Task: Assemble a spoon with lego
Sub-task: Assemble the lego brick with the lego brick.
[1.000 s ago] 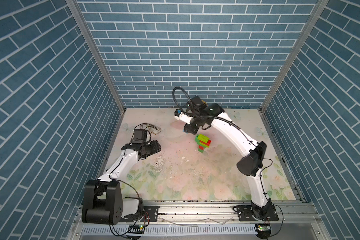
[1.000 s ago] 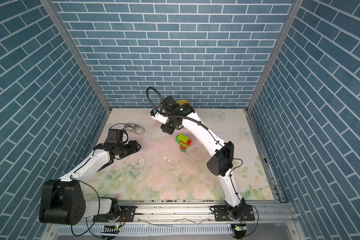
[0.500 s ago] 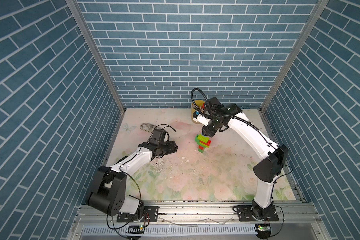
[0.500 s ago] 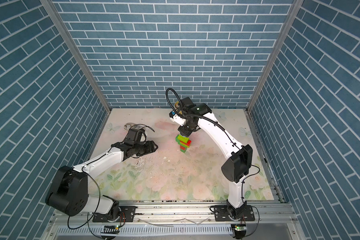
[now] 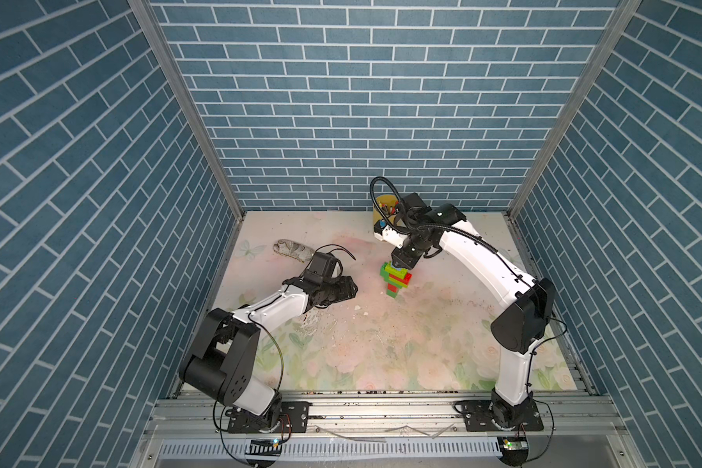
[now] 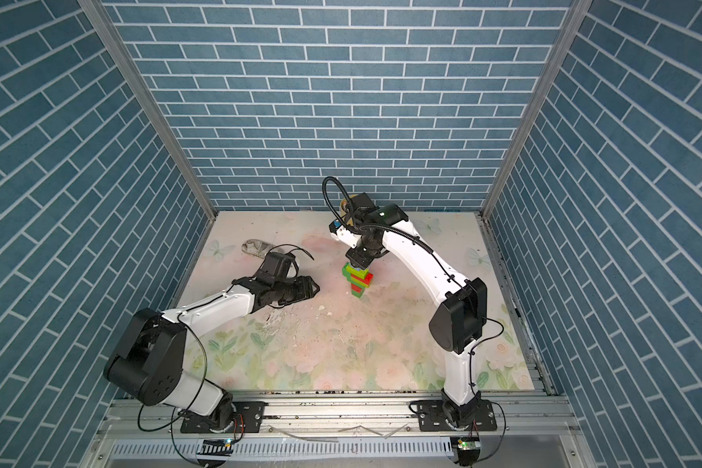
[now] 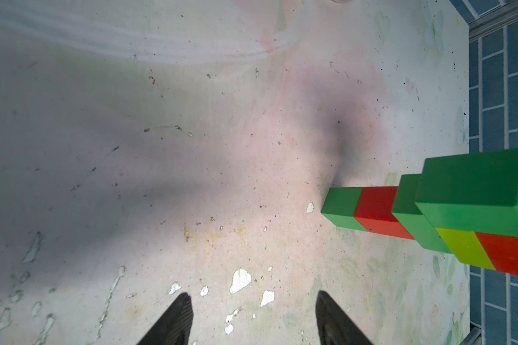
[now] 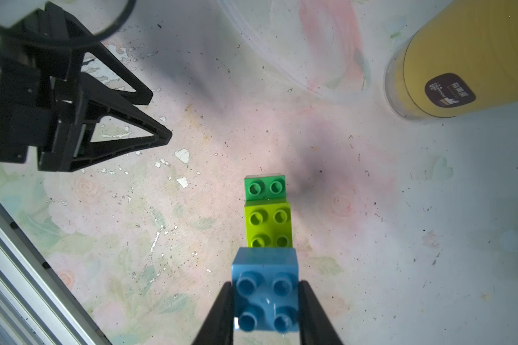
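Blue brick-patterned walls [image 5: 341, 101] are set around a worn floral desk [image 5: 381, 356]. On it the spoon [image 5: 396, 279] is stood upright on its narrow stem, toward the back and near the middle, where it was also seen a second ago.

Since then the right arm [image 5: 471, 251] has been swung back from beyond the spoon's left side, so a yellow cup [image 5: 384, 204] by the rear wall is now uncovered. Its wrist is bent straight down over the figure. The right jaws are closed on the light-blue brick [image 8: 265, 292] at the spoon's top (a lime brick [image 8: 268, 225] and a dark green brick [image 8: 265, 188] are seen stepped out below it).

The left arm [image 5: 276, 308] has been brought away from the left wall and is stretched low across the desk. The left jaws are held partly open and empty, pointed toward the spoon, near it but apart.
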Motion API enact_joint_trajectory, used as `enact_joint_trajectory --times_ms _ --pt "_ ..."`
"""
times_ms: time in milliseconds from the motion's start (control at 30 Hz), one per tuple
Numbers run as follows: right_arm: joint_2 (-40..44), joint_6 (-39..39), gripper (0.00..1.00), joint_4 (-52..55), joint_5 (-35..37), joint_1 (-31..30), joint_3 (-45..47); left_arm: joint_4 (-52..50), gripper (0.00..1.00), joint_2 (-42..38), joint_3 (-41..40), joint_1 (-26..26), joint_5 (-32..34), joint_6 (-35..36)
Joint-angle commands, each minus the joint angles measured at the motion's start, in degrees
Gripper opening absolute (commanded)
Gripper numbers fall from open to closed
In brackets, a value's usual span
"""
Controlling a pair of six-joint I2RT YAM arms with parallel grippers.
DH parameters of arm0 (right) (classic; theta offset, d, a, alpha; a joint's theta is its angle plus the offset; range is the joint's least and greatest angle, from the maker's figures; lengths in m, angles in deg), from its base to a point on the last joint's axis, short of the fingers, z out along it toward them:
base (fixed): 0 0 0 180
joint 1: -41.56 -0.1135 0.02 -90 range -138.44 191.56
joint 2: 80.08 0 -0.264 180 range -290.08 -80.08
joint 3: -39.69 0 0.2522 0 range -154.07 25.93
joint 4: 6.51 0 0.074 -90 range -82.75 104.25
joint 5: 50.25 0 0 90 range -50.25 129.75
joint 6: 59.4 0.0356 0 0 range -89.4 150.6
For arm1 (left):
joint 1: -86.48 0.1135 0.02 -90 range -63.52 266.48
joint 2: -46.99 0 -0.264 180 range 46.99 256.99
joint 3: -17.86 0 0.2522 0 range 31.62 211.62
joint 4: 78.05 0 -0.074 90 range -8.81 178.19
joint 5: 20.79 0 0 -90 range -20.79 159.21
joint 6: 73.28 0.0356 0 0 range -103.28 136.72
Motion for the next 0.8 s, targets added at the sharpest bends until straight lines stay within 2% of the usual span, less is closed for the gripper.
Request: enact_joint_trajectory --times_ms 0,600,767 --pt "-0.9 -0.3 0.17 -0.2 -0.4 0.4 0.9 0.6 0.68 0.9 1.8 -0.7 0.3 -0.4" --pt "-2.2 -0.9 0.15 -0.1 -2.5 0.9 2.0 0.4 0.67 1.5 2.2 -1.0 0.7 -0.2" --pt "-2.6 -1.4 0.15 0.2 -0.9 1.0 2.2 0.2 0.67 1.6 2.3 -1.0 0.7 -0.3"
